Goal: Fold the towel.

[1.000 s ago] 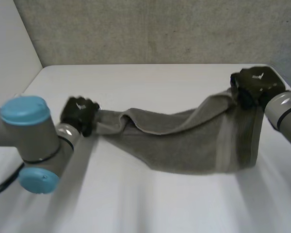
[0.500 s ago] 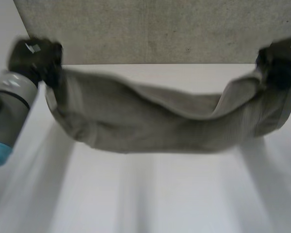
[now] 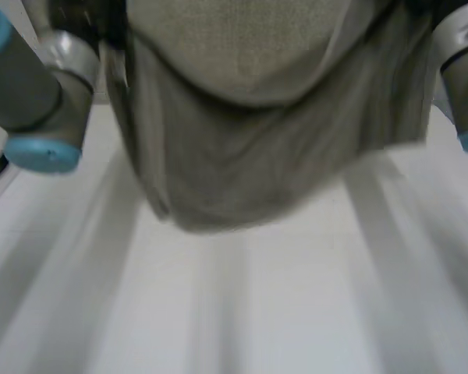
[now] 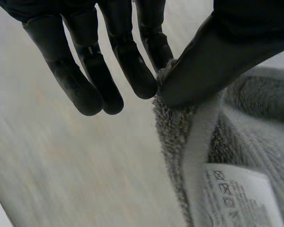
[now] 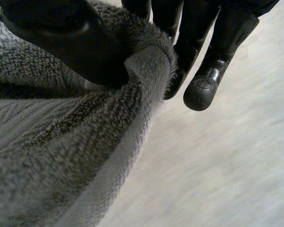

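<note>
While the towel (image 3: 257,117) hangs in the air between the 2 arms, its grey cloth covers most of the upper head view and hides whatever lies behind it. It sags in the middle into a deep belly, and its lowest fold hangs over the white bench (image 3: 257,312). I cannot tell whether that fold touches the bench. The left arm (image 3: 31,86) stands just beside 1 upper end of the towel, its light-blue cap (image 3: 43,152) close to the cloth's side edge. The right arm (image 3: 464,70) stands just beside the other upper end, where the towel's side hangs down straighter.

In the left wrist view, the left hand (image 4: 132,61) grasps the towel: its thumb pinches the fuzzy edge of the cloth against 1 finger. The other fingers reach out straight, apart from the towel. A white care label (image 4: 236,198) is sewn to the towel just under the pinch, beside a pale hem strip.

In the right wrist view, the right hand (image 5: 203,42) also grasps the towel. Its thumb presses a bunched fold of the towel's edge against the fingers behind it. The fingertips stick out past that edge with nothing on them. Beyond the towel on that side there is pale, blurred surface.
</note>
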